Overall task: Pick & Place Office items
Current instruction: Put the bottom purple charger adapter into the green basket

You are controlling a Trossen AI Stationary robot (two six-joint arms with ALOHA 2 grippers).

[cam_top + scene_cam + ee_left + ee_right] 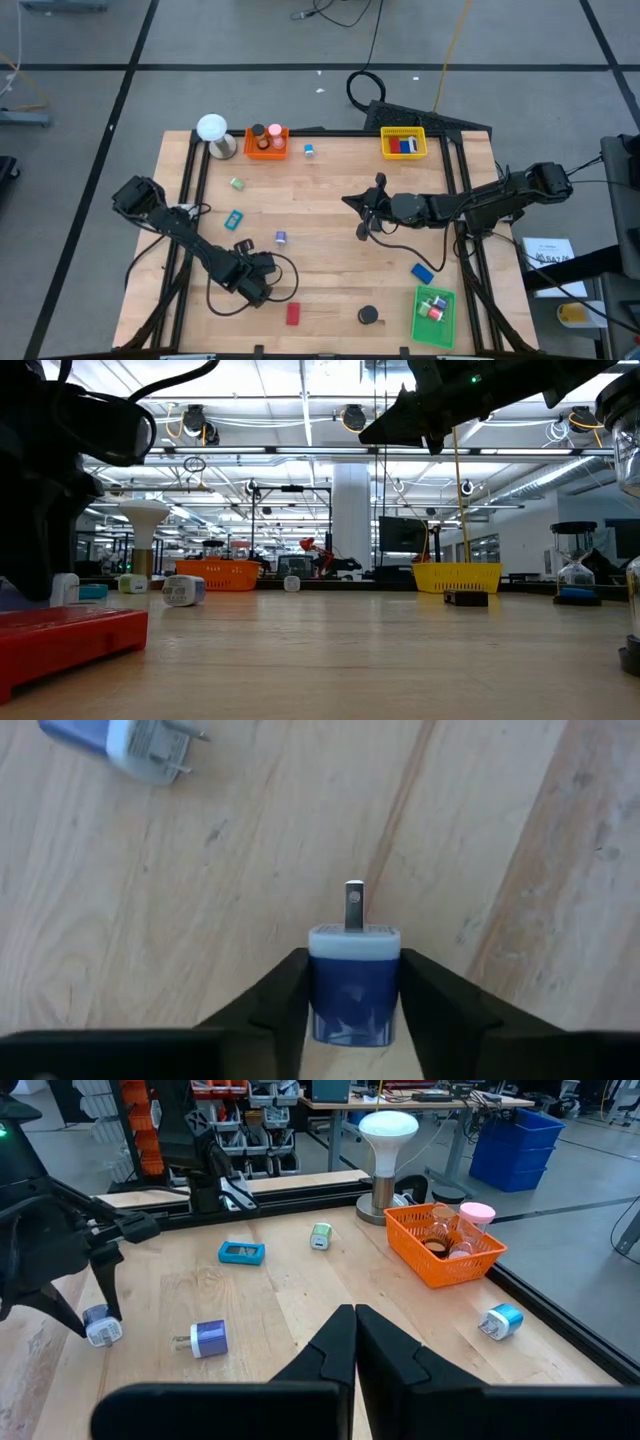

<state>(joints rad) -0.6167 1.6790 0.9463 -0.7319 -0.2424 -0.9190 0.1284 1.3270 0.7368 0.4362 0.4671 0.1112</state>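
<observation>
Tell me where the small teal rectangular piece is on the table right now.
In the high view the teal piece lies flat on the table's left half, between the green clip-like bit and the purple plug, just beyond the left gripper.

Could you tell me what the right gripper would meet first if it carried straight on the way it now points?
Probably the bare table, passing between the small green plug and the orange tray. The right gripper hangs above the wood, so where it would land is uncertain.
</observation>
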